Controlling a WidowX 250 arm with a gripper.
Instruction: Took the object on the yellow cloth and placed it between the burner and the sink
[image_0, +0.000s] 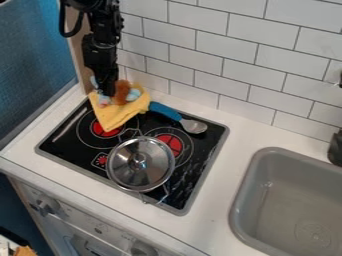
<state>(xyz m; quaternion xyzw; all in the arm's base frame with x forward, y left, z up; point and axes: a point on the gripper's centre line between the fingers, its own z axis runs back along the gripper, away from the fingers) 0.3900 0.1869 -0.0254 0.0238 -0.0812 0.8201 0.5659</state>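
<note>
1. Fingers of the black gripper (107, 93): tips down at the plush toy, partly blending into it; can't tell whether spread or closed on it.
2. Gripper hangs roughly vertical over the cooktop's far left corner; arm comes in from the top edge of the view.
3. Plush toy (122, 93), brown with light blue and pinkish parts, is on the yellow cloth (117, 116) at the cooktop's far left corner, not between cooktop and sink.
4. Yellow cloth lies rumpled over that corner of the cooktop (208, 172), one point reaching down over part of the left red burner (101, 129).
5. Spoon (194, 126) with blue handle lies along the cooktop's far edge, handle end near the cloth, metal head toward the far right corner.
6. Silver metal pot (140, 164), lid on, sits mid-to-front on the cooktop, overlapping the edge of the right red burner (169, 146).
7. Gray sink (287, 200) is right of the cooktop, a strip of white counter (235, 150) between them.
8. White tile wall (200, 55) behind the cooktop; control knobs (47, 205) on the panel below its front.
</note>
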